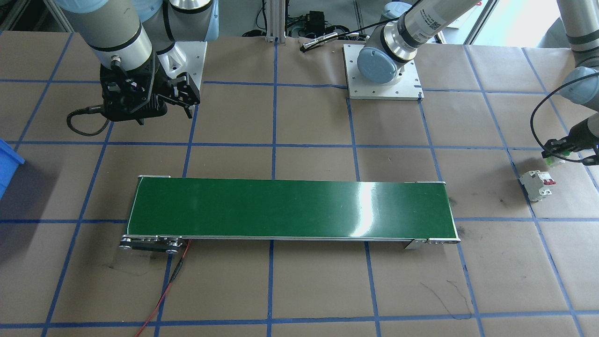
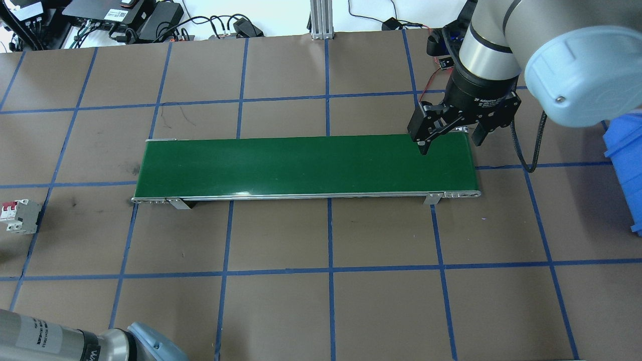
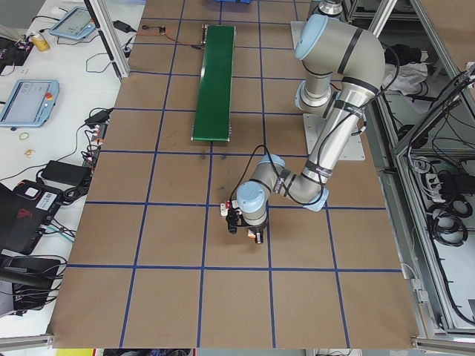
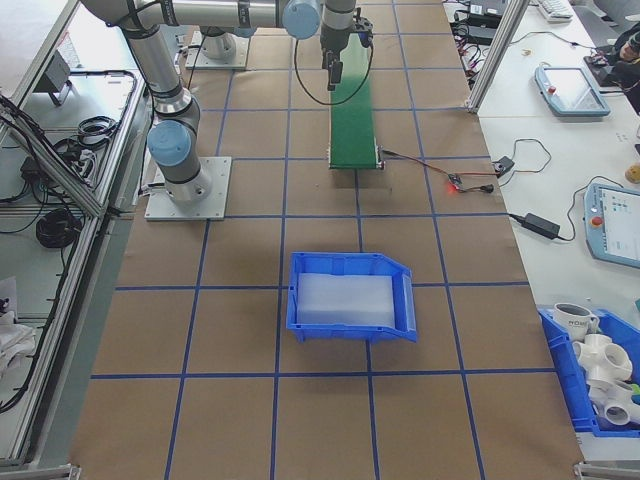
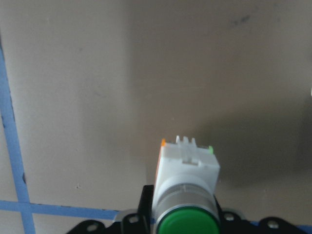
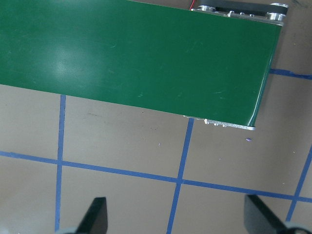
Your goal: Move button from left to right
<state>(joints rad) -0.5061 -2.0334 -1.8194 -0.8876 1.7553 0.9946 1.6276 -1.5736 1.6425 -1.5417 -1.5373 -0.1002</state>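
Note:
The button (image 5: 186, 168), with a green cap, silver collar and white body, is held in my left gripper (image 1: 558, 150), which is shut on it. It shows in the front-facing view as a small green-white button (image 1: 556, 160) at the far right edge, over brown paper just beyond the circuit breaker. Its shadow falls on the paper beside it. My right gripper (image 2: 451, 143) hangs open and empty above the right end of the green conveyor belt (image 2: 301, 165). Both of its fingertips (image 6: 95, 214) are spread wide in the right wrist view.
A white circuit breaker (image 1: 537, 184) with red levers lies close to the held button and appears at the left edge from overhead (image 2: 20, 215). A blue bin (image 4: 350, 298) sits past the belt's right end. Red wires (image 1: 164, 290) trail off the belt's motor end.

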